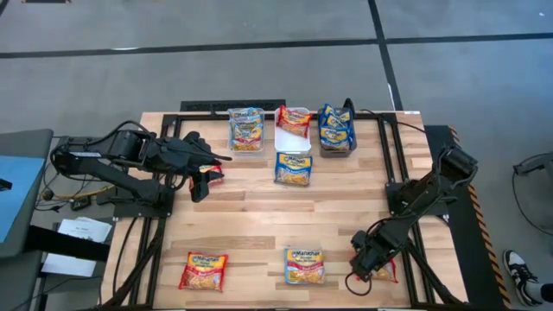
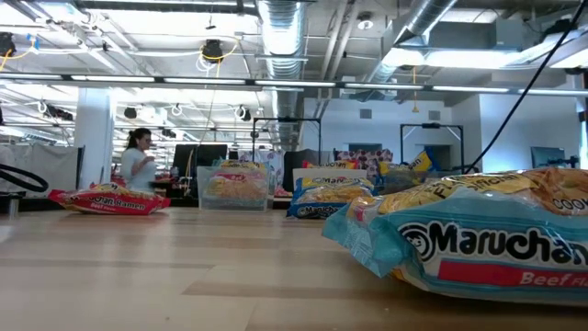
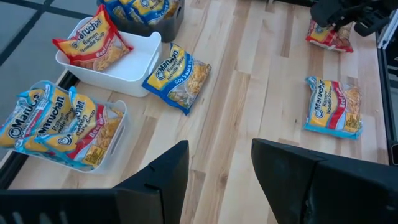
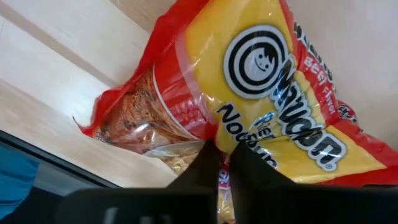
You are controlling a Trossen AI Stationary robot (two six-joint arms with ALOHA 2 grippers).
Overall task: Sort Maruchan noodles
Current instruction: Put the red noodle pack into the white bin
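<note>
Right wrist view, closest in: the right gripper point(image 4: 219, 163) has its two dark fingers pinched nearly together on the edge of a red packet point(image 4: 249, 93) of Maruchan noodles, glossy crinkled film printed yellow with the round logo, lying flat on the pale wooden table point(image 4: 50, 81). From above, that gripper point(image 1: 373, 257) sits at the table's near right corner, the packet point(image 1: 383, 269) directly beneath it, so the right arm is plainly the one placed to carry it.

Just beside it lies a blue-edged beef packet point(image 1: 304, 264), and farther along the near edge a second red packet point(image 1: 203, 270), both flat and untouched.

Mid-table, a blue soy-sauce packet point(image 1: 293, 168) rests against the white bin point(image 1: 294, 126), which holds one red packet. The clear bin point(image 1: 246, 130) to one side holds blue-and-red beef packets; the dark bin point(image 1: 336, 130) on the other side holds blue ones.

The likely lift must travel away from the near edge to the white bin at the far edge.

The left gripper point(image 1: 204, 170) hovers at the left side, fingers spread apart and empty.
</note>
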